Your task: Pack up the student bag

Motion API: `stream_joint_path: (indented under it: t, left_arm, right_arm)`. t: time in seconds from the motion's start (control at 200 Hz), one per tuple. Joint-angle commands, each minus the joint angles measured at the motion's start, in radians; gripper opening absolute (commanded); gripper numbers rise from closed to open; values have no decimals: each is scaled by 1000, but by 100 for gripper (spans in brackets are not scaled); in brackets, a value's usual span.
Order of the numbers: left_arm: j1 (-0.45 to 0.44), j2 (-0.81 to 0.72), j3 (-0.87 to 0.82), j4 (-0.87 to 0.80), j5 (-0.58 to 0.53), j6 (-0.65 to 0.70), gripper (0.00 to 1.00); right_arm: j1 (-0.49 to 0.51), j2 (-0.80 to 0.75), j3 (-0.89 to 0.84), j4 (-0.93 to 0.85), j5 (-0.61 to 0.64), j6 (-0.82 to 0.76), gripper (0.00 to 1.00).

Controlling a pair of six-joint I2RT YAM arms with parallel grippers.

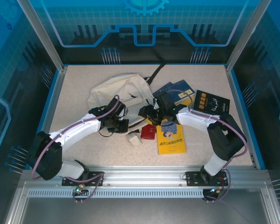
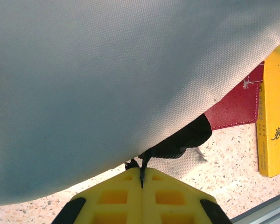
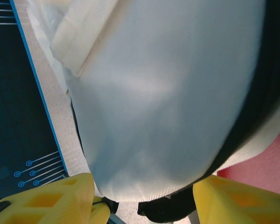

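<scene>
Entry: student bag (image 1: 117, 89), cream fabric, slumped slightly left of centre on the table (image 1: 74, 88); red wallet (image 1: 148, 132) and yellow book (image 1: 170, 140) wait unpacked to its near right. The left gripper (image 2: 141, 179), fingers together, pinches the bag's black trim, apparently to lift that edge. The right gripper (image 3: 144, 205), fingers apart, straddles unclamped fabric, probably repositioning.
</scene>
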Motion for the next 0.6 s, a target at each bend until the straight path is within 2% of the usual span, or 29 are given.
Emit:
stream_joint_path:
  t: [0.0,0.16,0.255,0.375,0.595]
  left_arm:
    - [-4,-24,31,-29,26,16,0]
    - [-5,-28,42,-61,7,14,0]
    - [-5,-30,51,-103,-31,13,0]
    - [-4,-34,66,-173,-109,-4,0]
    - [-5,-45,92,-280,-226,-25,0]
  right_arm:
    - [19,20,-14,23,8,78,57]
    - [26,67,4,35,15,80,49]
    - [20,85,22,26,36,63,36]
    - [0,89,39,-11,90,27,27]
    - [-63,81,65,-62,150,-35,20]
